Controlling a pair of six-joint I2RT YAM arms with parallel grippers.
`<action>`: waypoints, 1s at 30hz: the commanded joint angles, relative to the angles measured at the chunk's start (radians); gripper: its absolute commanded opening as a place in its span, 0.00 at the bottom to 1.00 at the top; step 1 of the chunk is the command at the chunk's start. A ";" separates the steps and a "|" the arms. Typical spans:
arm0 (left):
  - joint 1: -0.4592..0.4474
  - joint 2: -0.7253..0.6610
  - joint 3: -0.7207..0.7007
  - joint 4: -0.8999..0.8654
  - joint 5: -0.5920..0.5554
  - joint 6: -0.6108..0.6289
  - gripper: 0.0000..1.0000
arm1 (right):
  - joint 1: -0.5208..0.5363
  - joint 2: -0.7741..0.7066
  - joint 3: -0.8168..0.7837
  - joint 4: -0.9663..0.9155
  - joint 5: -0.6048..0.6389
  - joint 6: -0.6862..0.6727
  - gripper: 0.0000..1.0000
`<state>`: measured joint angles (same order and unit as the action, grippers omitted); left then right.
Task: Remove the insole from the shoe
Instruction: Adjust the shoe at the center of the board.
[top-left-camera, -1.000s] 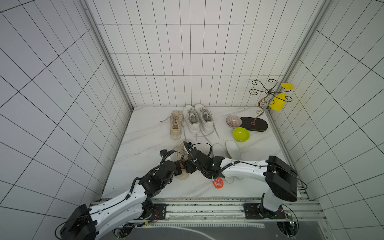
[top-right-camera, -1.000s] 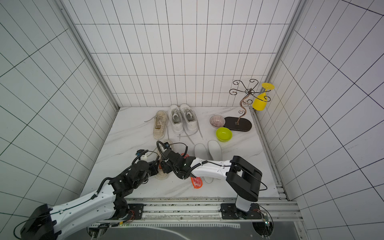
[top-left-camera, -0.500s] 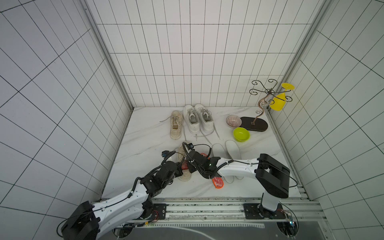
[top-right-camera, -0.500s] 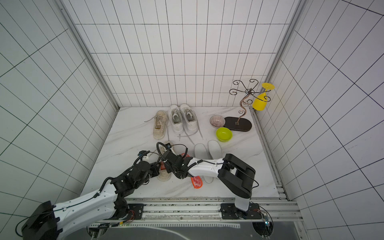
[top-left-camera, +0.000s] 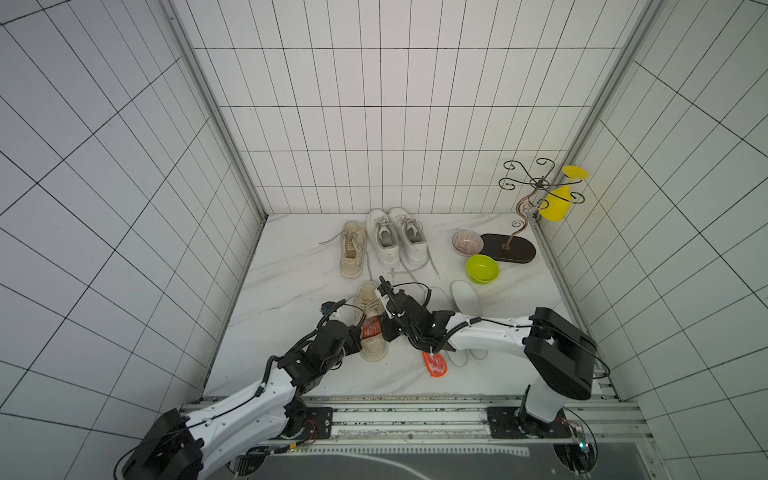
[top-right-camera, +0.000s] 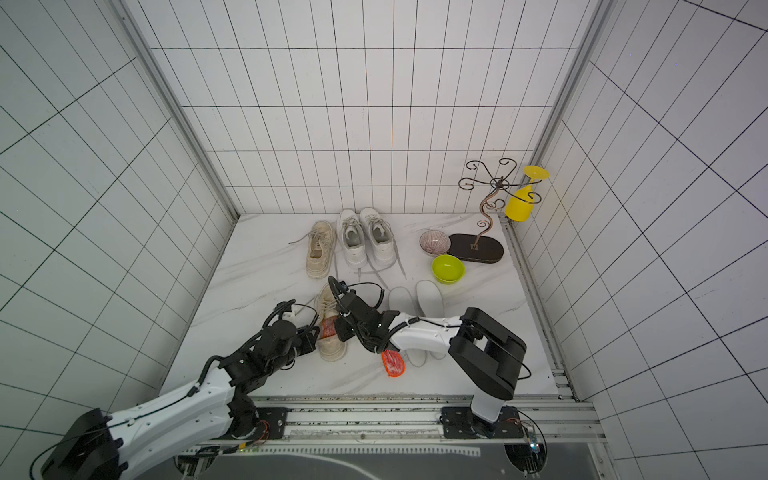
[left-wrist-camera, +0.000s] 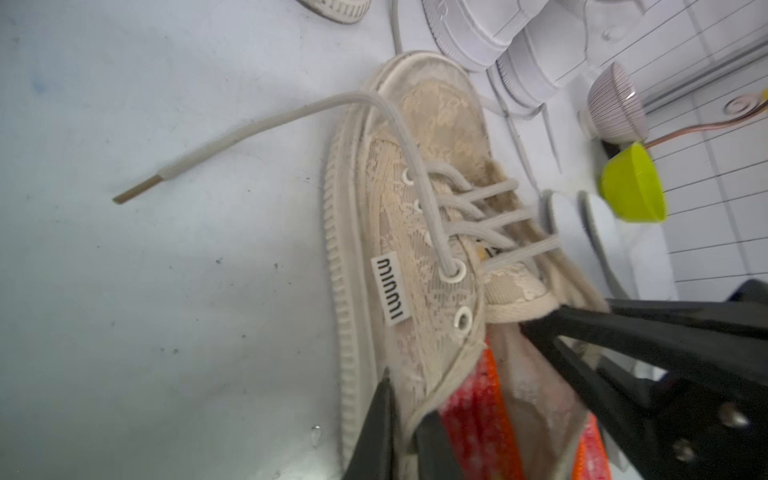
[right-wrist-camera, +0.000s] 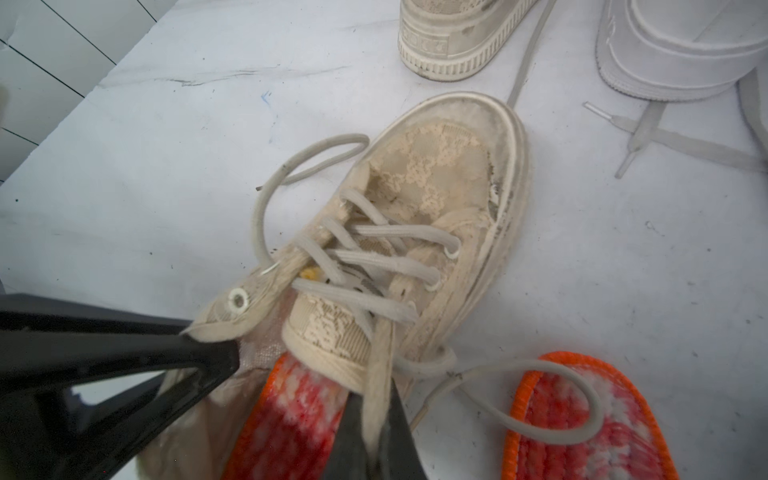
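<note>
A beige lace shoe (top-left-camera: 371, 309) lies near the table's front with its toe pointing to the back. An orange-red insole (top-left-camera: 371, 327) shows in its opening, and in the wrist views the insole (left-wrist-camera: 469, 415) (right-wrist-camera: 291, 415) lies partly under the tongue. My left gripper (left-wrist-camera: 405, 409) straddles the collar on the shoe's left side, one finger outside and one inside, with fabric filling the narrow gap. My right gripper (right-wrist-camera: 376, 401) is shut on a beige strip of the collar on the shoe's right side. In both top views the two grippers (top-left-camera: 356, 332) (top-left-camera: 386, 328) flank the opening.
A second orange-red insole (top-left-camera: 435, 364) lies on the table to the shoe's right, under my right arm. Behind stand another beige shoe (top-left-camera: 352, 249), a white sneaker pair (top-left-camera: 397, 237), a green bowl (top-left-camera: 483, 269), a striped bowl (top-left-camera: 466, 243) and a wire stand (top-left-camera: 507, 248); two white insoles lie to the shoe's right.
My right gripper has come down onto the shoe's right collar and closed on it. My left gripper has stayed at the left collar.
</note>
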<state>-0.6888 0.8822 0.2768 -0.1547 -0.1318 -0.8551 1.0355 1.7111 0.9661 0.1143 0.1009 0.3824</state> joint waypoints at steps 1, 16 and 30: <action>0.043 0.065 0.114 -0.148 -0.009 0.133 0.29 | -0.008 0.005 -0.032 0.014 0.006 -0.095 0.01; 0.043 0.182 0.261 -0.141 0.051 0.386 0.73 | -0.003 -0.007 -0.037 0.053 -0.040 -0.141 0.02; 0.055 0.260 0.237 -0.033 0.056 0.365 0.66 | -0.002 -0.037 -0.079 0.134 -0.134 -0.166 0.04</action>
<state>-0.6376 1.1210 0.4877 -0.2031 -0.0521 -0.5064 1.0279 1.7191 0.9329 0.1841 0.0063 0.2420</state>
